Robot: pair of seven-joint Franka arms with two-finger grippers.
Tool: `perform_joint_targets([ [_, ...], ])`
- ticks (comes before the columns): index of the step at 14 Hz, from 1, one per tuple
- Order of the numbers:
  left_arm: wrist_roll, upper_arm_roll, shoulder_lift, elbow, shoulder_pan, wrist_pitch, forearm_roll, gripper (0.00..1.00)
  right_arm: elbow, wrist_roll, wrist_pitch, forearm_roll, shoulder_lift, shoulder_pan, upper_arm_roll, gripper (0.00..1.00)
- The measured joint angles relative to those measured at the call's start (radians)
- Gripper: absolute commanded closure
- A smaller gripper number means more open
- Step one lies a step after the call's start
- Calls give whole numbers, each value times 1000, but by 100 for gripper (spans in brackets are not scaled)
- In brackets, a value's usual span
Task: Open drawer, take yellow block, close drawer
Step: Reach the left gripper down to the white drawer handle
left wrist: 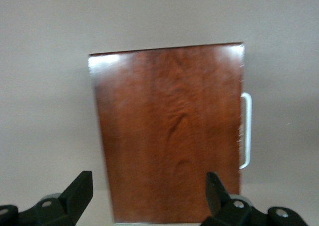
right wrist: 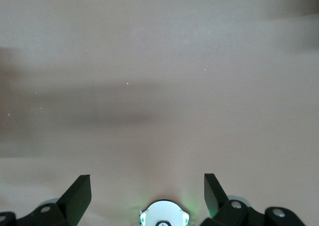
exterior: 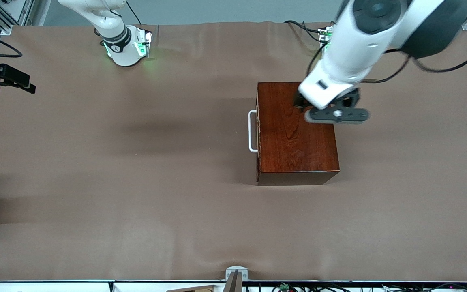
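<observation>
Still shut: drawer (exterior: 258, 132) in glossy wooden box (exterior: 296, 134) mid-table, toward left arm's end; block unseen, probably inside. Likely stiff, slick; best hooked by white handle (exterior: 252, 131). Above box, left gripper (left wrist: 149, 196) wide, empty. Waiting over bare cloth, right gripper (right wrist: 148, 193) wide.

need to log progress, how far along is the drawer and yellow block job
Nothing looks done: the drawer sits shut in the wooden box, no yellow block visible. In hand: the left gripper hangs open over the box. The right gripper waits open over bare table. Opening, taking and closing all remain.
</observation>
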Motion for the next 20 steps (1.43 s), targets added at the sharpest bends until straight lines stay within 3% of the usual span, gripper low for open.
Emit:
perform_joint_targets([
  [6,-290,25,166,76,-199,113,39,0,0,0,-1,0,0,0,-1,0],
  [11,-485,235,324,160,-509,214,46,0,0,0,-1,0,0,-1,-2,0],
  [13,-543,289,372,191,-593,239,46,0,0,0,-1,0,0,-1,-2,0],
  [20,-624,332,453,206,-632,240,47,0,-1,0,-1,0,1,-2,-2,0],
])
